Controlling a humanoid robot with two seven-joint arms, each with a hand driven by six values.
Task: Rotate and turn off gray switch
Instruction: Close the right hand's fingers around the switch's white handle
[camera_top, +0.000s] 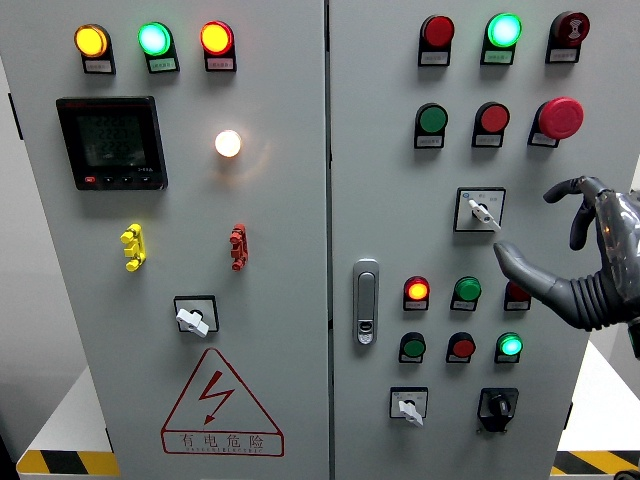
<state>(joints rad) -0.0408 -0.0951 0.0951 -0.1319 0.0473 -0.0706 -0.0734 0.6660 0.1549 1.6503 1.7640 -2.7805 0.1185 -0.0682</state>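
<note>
While my right hand (590, 260) hung in front of the right-hand door (460, 240) of the cabinet, its fingers (580, 200) were spread and loosely bent, holding nothing, and my thumb (515, 265) pointed up and to the left. The gray switch (482, 211) sat in its square plate just above and left of that thumb, near it but apart, its pale lever tilted down to the right. Past my palm a red lamp (517, 293) was partly hidden, with a green lamp (467, 291) and a lit red lamp (417, 291) in the same row to its left. Higher on that door stood a red mushroom button (560, 117), and along the top row a green light (504, 30) glowed. Lower down I saw another small pale switch (408, 406) and a black knob (497, 405) beside it, and a metal door handle (366, 300) near the seam between the doors. On the left-hand door (60, 300) there were a dark meter display (111, 142), a glowing white lamp (228, 143), a yellow toggle (132, 246), a red toggle (238, 246), one more pale switch (194, 318) and a red triangular warning sign (221, 405). My left hand did not show.
</note>
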